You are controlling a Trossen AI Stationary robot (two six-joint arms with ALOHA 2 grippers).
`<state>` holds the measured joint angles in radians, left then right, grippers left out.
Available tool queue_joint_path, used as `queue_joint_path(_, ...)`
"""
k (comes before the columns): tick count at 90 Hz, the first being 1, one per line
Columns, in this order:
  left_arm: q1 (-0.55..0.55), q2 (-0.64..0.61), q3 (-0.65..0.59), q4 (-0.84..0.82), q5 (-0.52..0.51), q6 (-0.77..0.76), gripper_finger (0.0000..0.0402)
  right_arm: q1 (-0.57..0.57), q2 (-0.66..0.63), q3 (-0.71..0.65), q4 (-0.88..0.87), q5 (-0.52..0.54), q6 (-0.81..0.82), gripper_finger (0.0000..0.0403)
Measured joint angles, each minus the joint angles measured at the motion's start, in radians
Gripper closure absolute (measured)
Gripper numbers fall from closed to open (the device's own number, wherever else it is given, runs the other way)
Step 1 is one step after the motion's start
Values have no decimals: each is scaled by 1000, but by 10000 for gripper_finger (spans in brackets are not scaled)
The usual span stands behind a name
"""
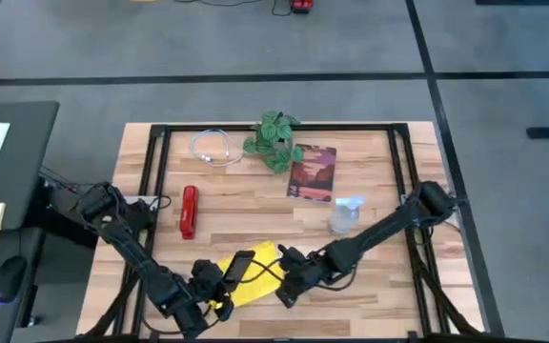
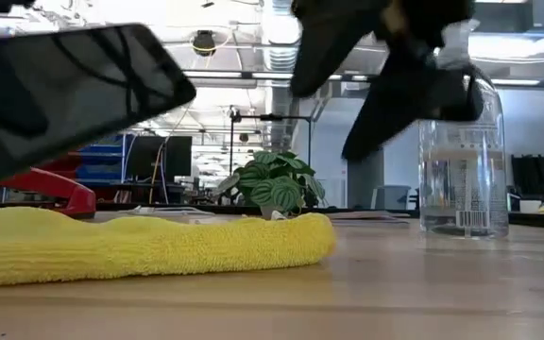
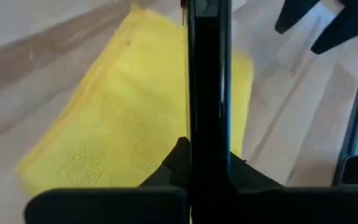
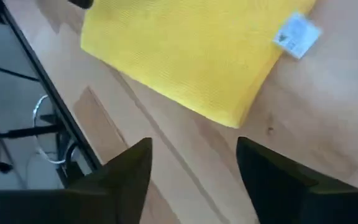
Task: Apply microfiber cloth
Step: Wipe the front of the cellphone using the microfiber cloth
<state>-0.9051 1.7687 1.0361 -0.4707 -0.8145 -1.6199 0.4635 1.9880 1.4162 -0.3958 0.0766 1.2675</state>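
From above, the microfiber cloth (image 1: 255,274) lies folded near the front edge of the wooden desk (image 1: 246,205), slightly left of centre. The left gripper (image 1: 225,278) sits at the cloth's left side, grasping a black smartphone (image 1: 239,266) that hangs over the fabric. The right gripper (image 1: 287,291) hovers at the cloth's right edge. Farther back stand a red stapler (image 1: 189,211), a coiled white cable (image 1: 213,147), a small potted plant (image 1: 274,140), a dark red book (image 1: 313,172) and a clear spray bottle (image 1: 343,215), all well apart from the cloth.

At desk level, the yellow cloth (image 2: 149,247) spreads across the left half, with the smartphone (image 2: 69,94) tilted above it. The spray bottle (image 2: 462,156) stands to the right, the plant (image 2: 272,185) behind, and the stapler (image 2: 55,193) pokes up beyond the cloth.

The left wrist view shows the phone (image 3: 209,81) edge-on, clamped between the fingers, with the cloth (image 3: 129,106) beneath.

The right wrist view shows its fingers (image 4: 128,171) spread wide and released above bare wood, just beside the cloth (image 4: 191,53), whose white label (image 4: 297,34) sits at one corner.
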Motion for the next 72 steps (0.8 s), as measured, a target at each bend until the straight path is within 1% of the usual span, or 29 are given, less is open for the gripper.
queue_joint_path(5, 0, 0, -4, 3, 11, 11, 401, -15, 23, 0, 28, -3, 14, 144)
queue_joint_path(12, 11, 0, -7, 2, 56, 33, 401, -32, 48, 0, 50, -2, 29, 139)
queue_joint_path(19, 22, 0, -7, 2, 87, 40, 401, -45, 73, 0, 50, -7, 56, 138)
queue_joint_path(33, 44, 0, -7, -12, 134, 39, 401, -68, 120, 1, 47, -58, 75, 138)
queue_joint_path(39, 54, 0, -7, -13, 137, 37, 401, -71, 136, 4, 52, -86, 59, 138)
queue_joint_path(47, 69, 0, -7, -12, 139, 36, 401, -69, 151, 5, 57, -81, 37, 149)
queue_joint_path(52, 77, 0, -7, -12, 159, 30, 401, -69, 152, 4, 59, -78, 35, 171)
queue_joint_path(57, 82, 0, -7, -13, 171, 29, 401, -67, 153, 2, 69, -76, 29, 208)
queue_joint_path(63, 84, 0, -7, -22, 179, 28, 401, -65, 155, 1, 95, -55, -1, 270)
queue_joint_path(70, 84, 0, -10, -39, 181, 24, 401, -65, 160, 1, 152, -49, -37, 354)
queue_joint_path(72, 84, 0, -16, -33, 182, 18, 401, -64, 161, 1, 163, -49, -44, 371)
